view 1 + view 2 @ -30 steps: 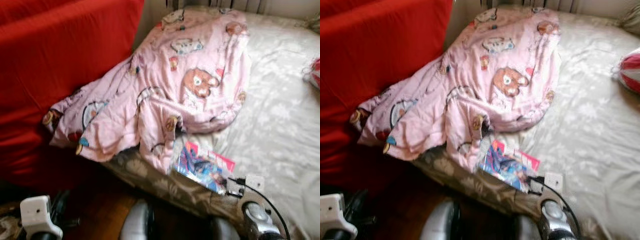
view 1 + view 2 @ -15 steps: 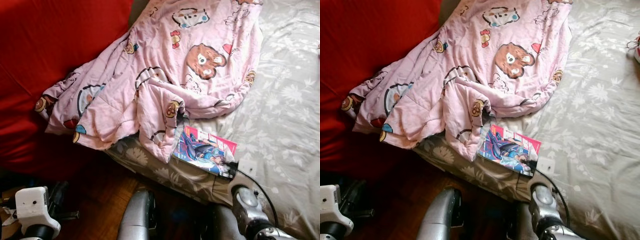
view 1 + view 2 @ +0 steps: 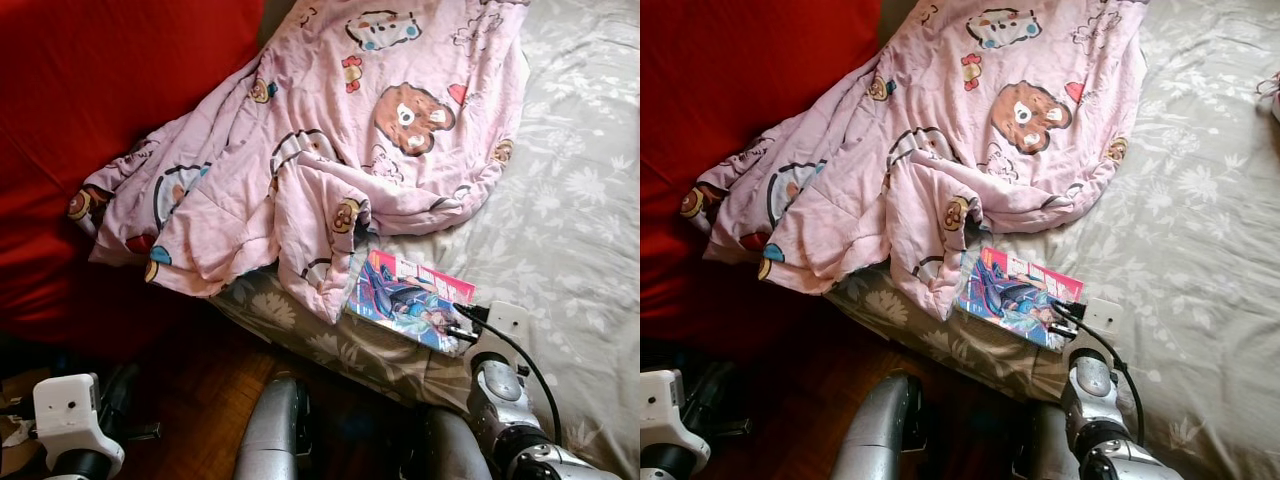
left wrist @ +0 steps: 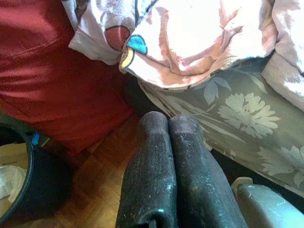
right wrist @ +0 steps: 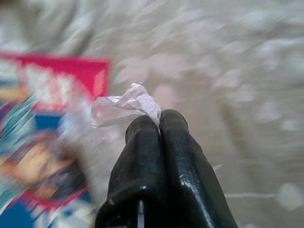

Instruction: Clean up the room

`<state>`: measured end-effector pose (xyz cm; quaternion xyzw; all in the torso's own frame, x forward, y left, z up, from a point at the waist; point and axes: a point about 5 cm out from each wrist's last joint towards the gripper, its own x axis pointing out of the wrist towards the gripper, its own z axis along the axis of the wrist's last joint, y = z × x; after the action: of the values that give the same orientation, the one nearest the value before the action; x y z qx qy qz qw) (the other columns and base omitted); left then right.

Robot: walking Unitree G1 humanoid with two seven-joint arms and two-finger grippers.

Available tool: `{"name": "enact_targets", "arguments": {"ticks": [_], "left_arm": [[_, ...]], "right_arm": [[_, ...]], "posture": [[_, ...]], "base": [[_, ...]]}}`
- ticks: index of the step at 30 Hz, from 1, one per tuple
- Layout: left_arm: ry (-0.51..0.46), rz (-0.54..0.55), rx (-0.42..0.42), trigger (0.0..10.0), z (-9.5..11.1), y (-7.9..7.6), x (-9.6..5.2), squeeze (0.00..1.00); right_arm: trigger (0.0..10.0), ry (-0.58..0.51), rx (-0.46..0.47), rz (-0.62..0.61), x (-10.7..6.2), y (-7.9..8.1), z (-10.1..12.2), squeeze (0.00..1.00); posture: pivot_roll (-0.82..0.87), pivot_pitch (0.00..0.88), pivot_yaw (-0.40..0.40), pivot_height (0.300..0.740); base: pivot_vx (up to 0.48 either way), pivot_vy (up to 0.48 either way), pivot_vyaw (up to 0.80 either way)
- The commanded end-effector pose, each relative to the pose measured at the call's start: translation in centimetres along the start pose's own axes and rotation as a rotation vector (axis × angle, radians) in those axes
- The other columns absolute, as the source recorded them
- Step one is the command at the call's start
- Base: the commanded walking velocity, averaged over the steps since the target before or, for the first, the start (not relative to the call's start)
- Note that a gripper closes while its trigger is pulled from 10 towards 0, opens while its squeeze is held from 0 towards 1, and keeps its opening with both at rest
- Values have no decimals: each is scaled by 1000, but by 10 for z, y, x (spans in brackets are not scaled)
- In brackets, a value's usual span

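My right gripper [image 5: 159, 124] pinches what looks like a clear wrapper [image 5: 124, 105] over the bed [image 3: 580, 190]; left gripper [image 4: 168, 124] closed, idle. Next: bin it.

A pale pink quilted blanket [image 3: 340, 150] carries cartoon prints: brown bears, blue and red figures. The bed sheet [image 3: 580, 200] is grey-beige with pale flower and leaf patterns. A glossy comic book [image 3: 408, 302] shows pink, blue and teal. A plain red fabric couch [image 3: 90, 110] stands beside warm brown wooden floor [image 3: 195, 400].
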<state>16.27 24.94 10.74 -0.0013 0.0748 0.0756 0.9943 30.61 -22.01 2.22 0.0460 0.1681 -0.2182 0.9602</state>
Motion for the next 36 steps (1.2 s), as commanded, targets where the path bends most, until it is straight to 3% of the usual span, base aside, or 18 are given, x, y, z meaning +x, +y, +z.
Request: {"name": "enact_targets", "arguments": {"ticks": [1, 3, 6, 11, 17, 22, 29, 30, 31, 32, 33, 36], "left_arm": [[24, 22, -2, 10000, -3, 5, -3, 0], [20, 22, -3, 10000, -2, 5, -2, 0], [19, 22, -5, 10000, -3, 4, -1, 0], [18, 24, -5, 10000, -2, 4, -3, 0], [23, 32, -2, 10000, -2, 6, -7, 0], [32, 37, -3, 10000, -4, 6, -11, 0], [36, 37, -11, 10000, -6, 4, -11, 0], [37, 37, -12, 10000, -6, 4, -11, 0], [37, 37, -12, 10000, -6, 4, -11, 0], [37, 37, -11, 10000, -6, 4, -11, 0], [39, 38, -10, 10000, -6, 5, -12, 0], [40, 38, -9, 10000, -6, 5, -12, 0]], "right_arm": [[10000, -2, 18, -56, -2, -9, -5, 0], [10000, 1, 37, -65, -1, -12, -4, 0], [10000, 96, 58, 68, -5, 6, -16, 0], [10000, 156, -10, 151, -12, 22, -29, 0], [10000, 175, -10, 152, -14, 26, -32, 0], [10000, 130, 0, 141, -11, 29, -22, 0], [10000, 126, -3, 54, -5, 16, -16, 0], [10000, 139, -8, 60, -6, 16, -18, 420], [10000, 143, -11, 63, -6, 16, -19, 420], [10000, 151, -16, 66, -6, 16, -20, 678], [10000, 172, -8, 75, -8, 17, -24, 1000], [10000, 187, -5, 87, -9, 19, -27, 1000]], "posture": [[379, 309, 74, 647], [378, 306, 74, 647], [374, 311, 73, 647], [388, 321, 71, 647], [401, 336, 70, 647], [396, 341, 66, 647], [390, 342, 61, 647], [392, 342, 60, 647], [392, 342, 60, 647], [394, 343, 62, 647], [394, 343, 62, 647], [395, 344, 65, 647]], "base": [[0, 0, 0], [0, 0, 0], [0, 0, 0], [0, 0, 0], [0, 0, 0], [0, 0, 0], [0, 0, 0], [0, 0, 0], [0, 0, 0], [0, 0, 0], [0, 0, 0], [0, 0, 0]]}}
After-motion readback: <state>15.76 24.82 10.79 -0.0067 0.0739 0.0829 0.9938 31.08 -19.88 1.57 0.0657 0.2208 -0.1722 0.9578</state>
